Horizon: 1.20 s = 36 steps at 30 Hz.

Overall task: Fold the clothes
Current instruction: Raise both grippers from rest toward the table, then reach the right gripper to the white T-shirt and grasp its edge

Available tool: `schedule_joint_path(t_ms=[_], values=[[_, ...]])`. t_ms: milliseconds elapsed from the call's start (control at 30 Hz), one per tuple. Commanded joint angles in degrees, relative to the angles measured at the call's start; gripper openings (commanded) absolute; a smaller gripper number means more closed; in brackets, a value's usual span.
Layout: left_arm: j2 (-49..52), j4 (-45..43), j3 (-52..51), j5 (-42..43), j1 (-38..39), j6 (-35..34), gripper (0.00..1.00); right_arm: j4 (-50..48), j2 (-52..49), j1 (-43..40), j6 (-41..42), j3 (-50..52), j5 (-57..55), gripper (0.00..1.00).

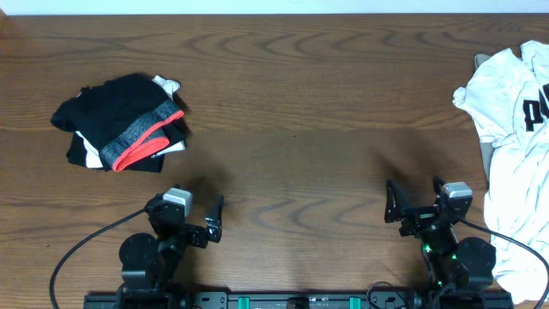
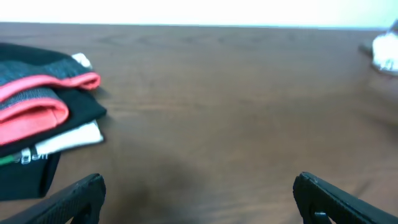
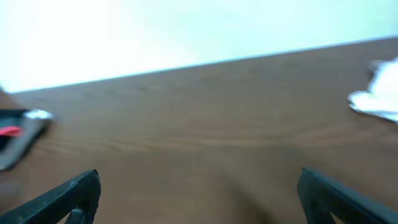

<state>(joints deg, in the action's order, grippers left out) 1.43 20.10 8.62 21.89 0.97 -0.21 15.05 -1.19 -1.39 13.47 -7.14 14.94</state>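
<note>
Both empty, left fingers (image 1: 215,218) and right fingers (image 1: 392,202) wide apart; white T-shirt (image 1: 515,137) lengthwise near-to-far, right side.

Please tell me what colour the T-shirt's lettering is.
Black lettering on the white T-shirt; the overhead view shows it best.

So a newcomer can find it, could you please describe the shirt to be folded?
Start at the right edge of the wooden table. A crumpled white T-shirt lies there. Black block lettering sets it apart from the folded black garments at far left.
</note>
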Motion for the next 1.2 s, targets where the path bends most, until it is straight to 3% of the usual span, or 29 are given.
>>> schedule_joint_path(t_ms=[0, 100, 333, 467, 600, 733, 833, 933, 1000, 1167], values=[[3.26, -2.27, 5.51, -0.5, 0.24, -5.14, 0.98, -0.68, -2.58, -0.42, 4.35, -2.19, 5.01, 0.99], [10.16, -2.19, 11.41, -0.5, 0.24, -5.16, 0.98, -0.52, -8.74, -0.42, 4.33, -5.73, 5.01, 0.99], [37.13, 4.87, 33.62, -0.5, 0.24, -5.25, 0.98, 3.19, -33.09, -0.44, 4.28, -21.59, 1.38, 0.99], [51.36, 14.86, 48.48, -0.5, 0.24, -5.22, 0.98, 11.19, -48.41, -0.46, 3.58, -35.71, -1.73, 0.99], [60.46, 22.97, 60.17, -0.5, 0.24, -5.22, 0.98, 23.65, -63.56, -0.5, -4.94, -53.0, -5.35, 0.99], [63.3, 24.7, 64.22, -0.46, 0.24, -5.25, 0.98, 32.92, -75.21, -0.48, -7.96, -68.0, 0.57, 0.99], [63.28, 24.17, 64.22, -0.44, 0.24, -4.24, 0.98, 33.88, -80.72, -0.79, -10.12, -73.9, 0.52, 0.99], [63.19, 24.83, 64.22, -0.48, 0.24, -4.44, 0.98, 35.34, -85.81, -3.1, -2.23, -78.42, -5.22, 0.97], [63.21, 26.36, 64.22, -1.11, 0.24, -4.39, 0.98, 37.18, -90.71, -6.36, 2.97, -81.99, -7.89, 0.88], [63.21, 30.25, 64.22, -3.13, 0.24, -4.39, 0.98, 38.77, -100.89, -13.79, 7.61, -86.18, -8.74, 0.94]])
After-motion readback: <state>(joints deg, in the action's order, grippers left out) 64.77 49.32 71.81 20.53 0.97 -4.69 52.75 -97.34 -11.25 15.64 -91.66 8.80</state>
